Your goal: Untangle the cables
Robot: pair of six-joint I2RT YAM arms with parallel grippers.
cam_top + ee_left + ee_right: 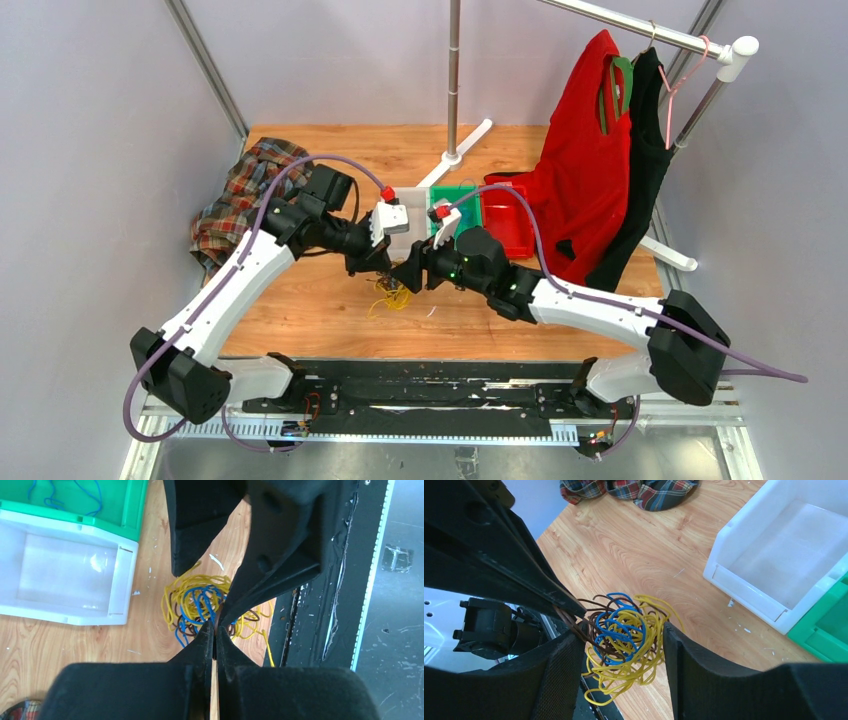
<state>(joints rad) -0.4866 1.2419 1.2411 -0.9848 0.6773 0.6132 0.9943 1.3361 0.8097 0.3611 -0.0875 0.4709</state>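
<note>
The cables [624, 635] are one small tangle of yellow, blue and dark brown wire, seen over the wooden table [300, 310] near its front edge [392, 292]. My left gripper [216, 628] is shut, with brown strands pinched at its tips. In the right wrist view those strands run taut from the left gripper's fingertips [569, 611] into the tangle. My right gripper [621, 631] is open, one finger on each side of the tangle, touching little or none of it. In the top view both grippers meet tip to tip above the cables [200, 600].
A white bin [120, 580] and a green bin [132, 510] holding a loose blue wire [50, 500] stand just beyond the tangle, with a red bin [507, 215] further right. A plaid cloth [240, 195] lies back left. Clothes hang on a rack [585, 170] at the right.
</note>
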